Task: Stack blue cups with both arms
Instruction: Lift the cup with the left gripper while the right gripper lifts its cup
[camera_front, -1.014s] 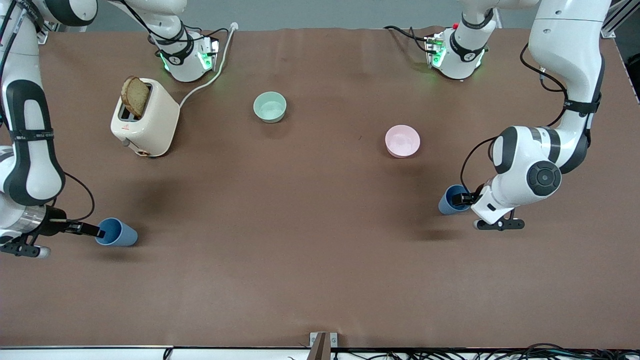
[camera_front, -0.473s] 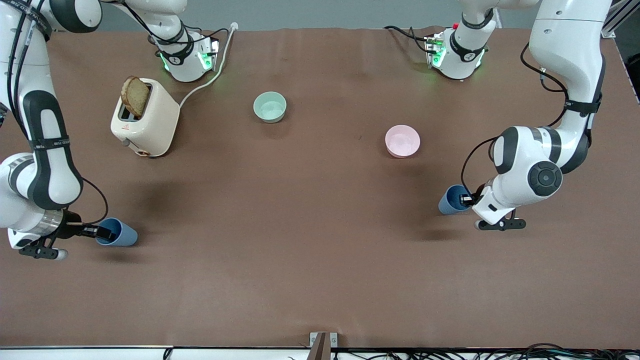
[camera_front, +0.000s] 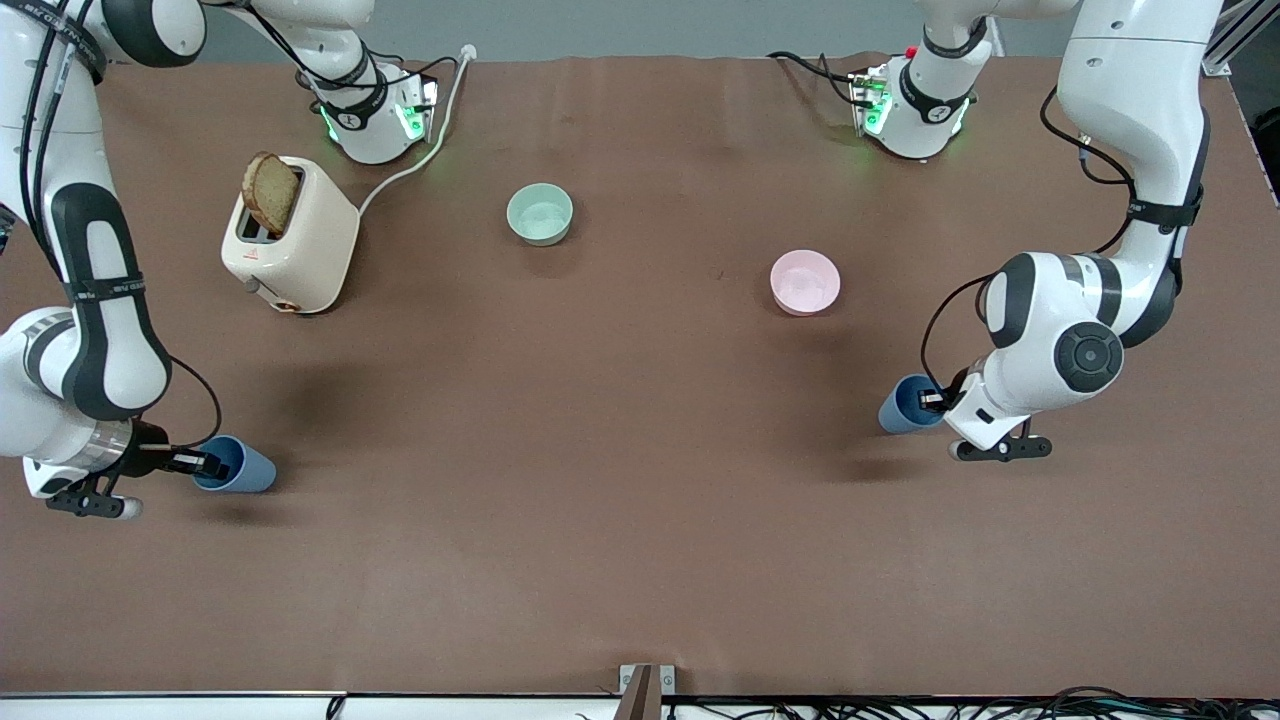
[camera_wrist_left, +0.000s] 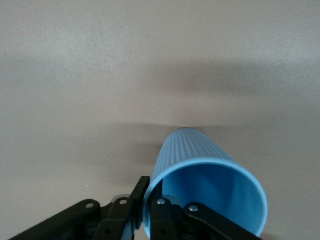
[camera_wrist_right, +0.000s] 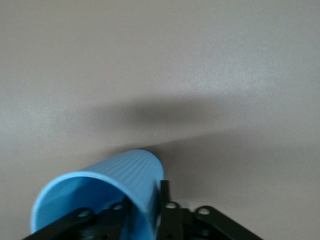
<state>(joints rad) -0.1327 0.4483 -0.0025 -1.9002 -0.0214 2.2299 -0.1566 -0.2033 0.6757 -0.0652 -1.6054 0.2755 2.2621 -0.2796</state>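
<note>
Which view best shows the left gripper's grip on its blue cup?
Left wrist view: the left gripper pinches the blue cup wall, one finger inside. Front view shows the contact only small, partly hidden; right wrist view shows none.

Left hand (camera_front: 928, 401) low, fingers pinched; right hand (camera_front: 205, 464) low, fingers pinched

Premises: a robotics laboratory or test cell. Two white jointed arms are bolted at one edge of a wide brown-covered desk (camera_front: 640, 520), their bases (camera_front: 375, 120) showing green indicator lights and exposed black cabling. Bundled cables (camera_front: 1000, 705) run along the desk edge nearest the front camera, beside a metal bracket (camera_front: 645, 685). Household props are staged: a cream toaster (camera_front: 295, 240) holding a bread slice, a mint-green bowl (camera_front: 540, 214), a pink bowl (camera_front: 805, 282).
</note>
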